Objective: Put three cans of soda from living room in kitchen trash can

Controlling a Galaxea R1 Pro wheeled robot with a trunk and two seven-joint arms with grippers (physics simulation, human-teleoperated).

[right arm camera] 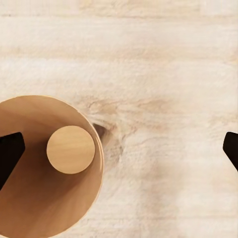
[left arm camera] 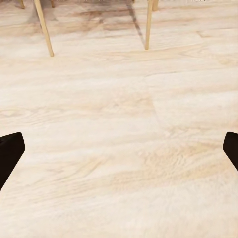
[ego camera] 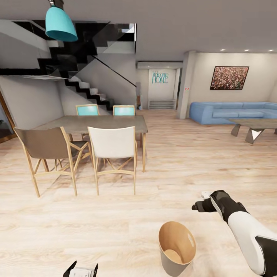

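Standing on pale wood floor (ego camera: 115,231) close below: tash can (ego camera: 175,258), tan inside, nothing in it. Hovering just beside its rim: right gripper (right arm camera: 119,148), fingers (right arm camera: 10,151) spread apart. Left gripper (left arm camera: 119,148) fingers likewise apart. Sitting beyond: dining table (ego camera: 96,124), blue sofa (ego camera: 231,111).

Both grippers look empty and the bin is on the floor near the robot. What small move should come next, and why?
Probably turn the base toward the blue sofa and the low table to look for cans. The trash can stands on the wood floor with nothing inside: the right wrist view shows its bare bottom. The right gripper and the left gripper are open and hold nothing, and I see no soda can here.
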